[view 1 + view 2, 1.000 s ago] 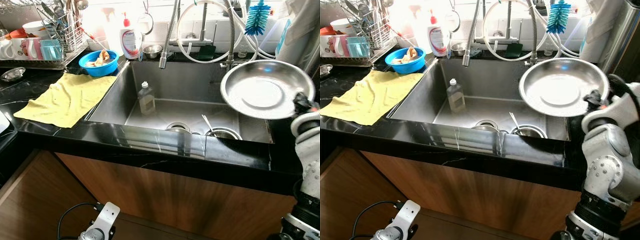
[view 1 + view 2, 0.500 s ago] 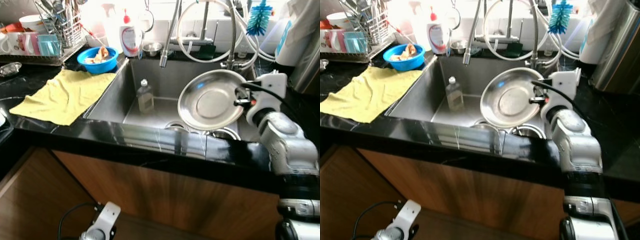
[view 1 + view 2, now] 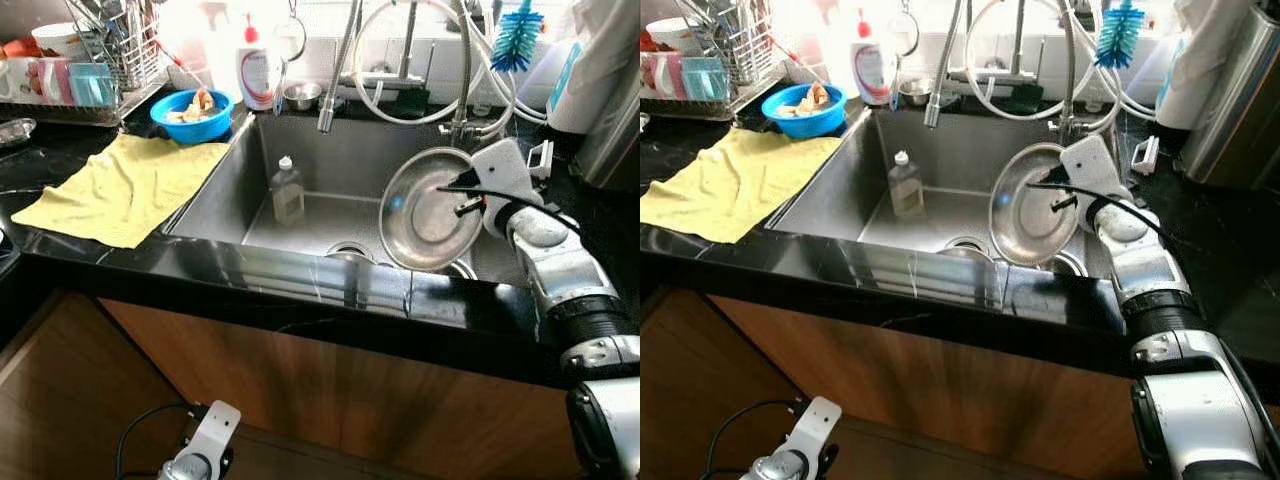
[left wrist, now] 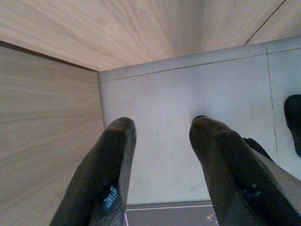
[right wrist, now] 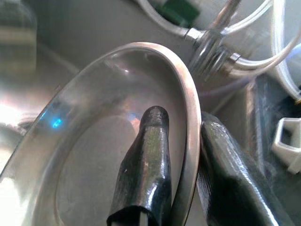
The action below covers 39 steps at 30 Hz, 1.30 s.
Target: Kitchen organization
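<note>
Plate (image 3: 428, 212), clamped at its rim by the right hand (image 5: 181, 155), has tipped steeper, lower into the sink (image 3: 230, 190); left hand (image 4: 162, 169) hangs apart.

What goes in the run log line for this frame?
right end effector: shut on steel plate rim, tilted over sink | left end effector: open, idle

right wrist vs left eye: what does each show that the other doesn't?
Only the right wrist view shows the grip itself: one black finger inside the round steel plate's rim, the other outside.

Only the left eye view shows the yellow cloth, blue bowl, and the idle left gripper hanging low.

Both show the plate tilted on edge over the sink and the faucet hoses.
</note>
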Motion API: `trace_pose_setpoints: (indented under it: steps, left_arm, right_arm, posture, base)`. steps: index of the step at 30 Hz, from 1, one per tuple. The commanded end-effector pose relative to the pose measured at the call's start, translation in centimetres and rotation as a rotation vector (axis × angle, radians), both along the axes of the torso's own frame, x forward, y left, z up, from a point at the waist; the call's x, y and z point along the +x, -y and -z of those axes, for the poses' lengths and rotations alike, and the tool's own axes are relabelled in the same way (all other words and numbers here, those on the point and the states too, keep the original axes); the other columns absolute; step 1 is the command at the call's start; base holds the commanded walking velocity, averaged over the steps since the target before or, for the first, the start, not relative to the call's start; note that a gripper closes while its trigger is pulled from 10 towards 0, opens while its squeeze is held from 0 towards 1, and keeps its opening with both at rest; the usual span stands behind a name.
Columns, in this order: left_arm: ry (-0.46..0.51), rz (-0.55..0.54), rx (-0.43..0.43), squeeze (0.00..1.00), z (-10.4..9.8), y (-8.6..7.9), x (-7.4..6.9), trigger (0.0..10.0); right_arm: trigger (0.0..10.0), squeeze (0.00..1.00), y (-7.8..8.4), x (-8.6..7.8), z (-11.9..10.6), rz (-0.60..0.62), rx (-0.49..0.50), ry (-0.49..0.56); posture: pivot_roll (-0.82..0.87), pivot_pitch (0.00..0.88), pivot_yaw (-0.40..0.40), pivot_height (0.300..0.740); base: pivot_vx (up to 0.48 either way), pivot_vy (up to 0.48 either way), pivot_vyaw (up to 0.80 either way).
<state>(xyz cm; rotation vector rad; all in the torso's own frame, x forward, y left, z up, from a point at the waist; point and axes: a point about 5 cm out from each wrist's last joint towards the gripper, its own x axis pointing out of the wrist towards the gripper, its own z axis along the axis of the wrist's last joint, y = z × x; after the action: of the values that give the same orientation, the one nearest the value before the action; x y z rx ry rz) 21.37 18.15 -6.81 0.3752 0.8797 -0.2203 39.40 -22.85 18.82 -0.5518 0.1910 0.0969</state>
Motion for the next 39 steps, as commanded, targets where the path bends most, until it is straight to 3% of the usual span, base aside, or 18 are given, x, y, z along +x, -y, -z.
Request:
trace_pose_setpoints:
  steps: [1,5,10,11,12,15,16,18,20,27,34,35,39]
  left_arm:
    - [0.002,-0.016,0.006,0.00,-0.1,-0.3,0.1,10.0]
    - [0.005,-0.019,0.007,0.00,-0.1,-0.4,0.1,10.0]
    - [0.009,-0.021,0.006,0.00,-0.2,-0.4,0.2,10.0]
    - [0.009,-0.020,0.006,0.00,-0.2,-0.5,0.2,10.0]
    - [0.010,-0.020,0.006,0.00,-0.2,-0.5,0.2,10.0]
    - [0.010,-0.020,0.006,0.00,-0.2,-0.5,0.2,10.0]
    - [0.009,-0.018,0.006,0.00,-0.2,-0.5,0.2,10.0]
    - [0.008,-0.017,0.006,0.00,-0.2,-0.4,0.2,10.0]
    - [0.009,-0.016,0.006,0.00,-0.2,-0.4,0.2,10.0]
    - [0.011,-0.015,0.009,0.00,-0.2,-0.5,0.3,10.0]
    - [0.012,-0.015,0.011,0.00,-0.2,-0.6,0.3,10.0]
    - [0.013,-0.013,0.014,0.00,-0.3,-0.7,0.3,10.0]
    - [0.015,-0.007,0.019,0.00,-0.3,-0.8,0.3,10.0]
  right_arm:
    - [10.0,0.00,-0.7,0.5,-0.9,-0.041,-0.023,0.036]
    - [10.0,0.00,-1.2,0.6,-0.2,-0.079,-0.056,0.030]
    - [10.0,0.00,-1.4,0.6,0.6,-0.084,-0.024,0.017]
    - [10.0,0.54,-1.3,0.5,0.7,-0.081,-0.012,0.016]
    - [10.0,0.76,-1.3,0.5,0.8,-0.081,-0.007,0.017]
    - [10.0,0.79,-1.2,0.5,0.9,-0.078,-0.008,0.019]
    - [10.0,0.72,-1.0,0.4,1.0,-0.071,-0.005,0.023]
    - [10.0,0.72,-0.9,0.4,1.0,-0.069,-0.002,0.025]
    - [10.0,0.00,-0.8,0.4,1.2,-0.068,-0.003,0.027]
    - [10.0,0.00,-1.0,0.4,1.1,-0.071,0.006,0.041]
    - [10.0,0.00,-0.9,0.6,-0.5,-0.047,0.035,0.147]
    - [10.0,0.00,-0.9,0.6,-2.2,-0.040,0.077,0.260]
    - [10.0,0.00,-1.0,-0.2,-4.0,-0.040,0.157,0.424]
  posture:
    - [-0.10,0.000,0.030,0.740]
    - [-0.10,0.000,0.028,0.740]
    - [-0.09,0.000,0.030,0.740]
    - [-0.09,0.000,0.030,0.740]
    - [-0.09,0.000,0.031,0.740]
    - [-0.09,0.000,0.031,0.740]
    - [-0.09,0.000,0.031,0.740]
    - [-0.09,0.000,0.031,0.740]
    - [-0.09,0.000,0.035,0.740]
    - [-0.09,0.000,0.035,0.740]
    - [-0.09,0.000,0.038,0.740]
    - [-0.09,0.000,0.041,0.740]
    - [-0.09,0.000,0.048,0.740]
  base:
    - [0.000,0.000,0.00]
    - [0.000,0.000,0.00]
    - [0.000,0.000,0.00]
    - [0.000,0.000,0.00]
    - [0.000,0.000,0.00]
    - [0.000,0.000,0.00]
    - [0.000,0.000,0.00]
    - [0.000,0.000,0.00]
    - [0.000,0.000,0.00]
    - [0.000,0.000,0.00]
    - [0.000,0.000,0.00]
    - [0.000,0.000,0.00]
    - [0.000,0.000,0.00]
